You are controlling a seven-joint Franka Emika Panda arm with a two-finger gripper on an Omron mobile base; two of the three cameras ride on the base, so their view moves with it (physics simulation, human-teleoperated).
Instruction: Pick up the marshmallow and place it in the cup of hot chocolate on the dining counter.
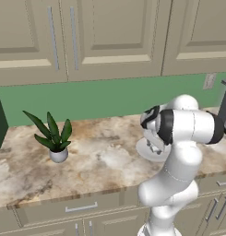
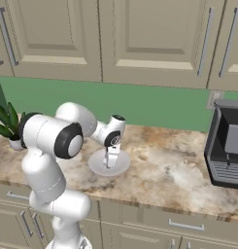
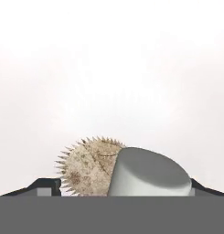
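The hand [image 2: 110, 164] reached down over a pale plate [image 2: 97, 167] on the counter [image 2: 174, 177], its fingers at the plate's surface. In the hand view the marshmallow [image 3: 152, 173] sat right between the two dark fingertips [image 3: 40, 186], which stood out past either side of it, one at each lower corner. The jaws were spread wide, and whether they touched the marshmallow I could not tell. The marshmallow was white, squat and tilted, lying on the plate's bright surface [image 3: 113, 68]. A brown, mottled patch with a spiky edge [image 3: 86, 167] showed just beside and behind it.

From the left base view the plate [image 1: 144, 151] lay partly behind the arm's forearm, near the counter's [image 1: 86, 161] front half. A small potted plant [image 1: 53, 136] stood well apart from it, toward the counter's left end. In the right base view a dark appliance [image 2: 227, 146] stood at the right end. Beige wall cabinets [image 2: 140, 39] hung above a green wall [image 2: 154, 104], and drawers [image 1: 80, 208] ran beneath the counter.
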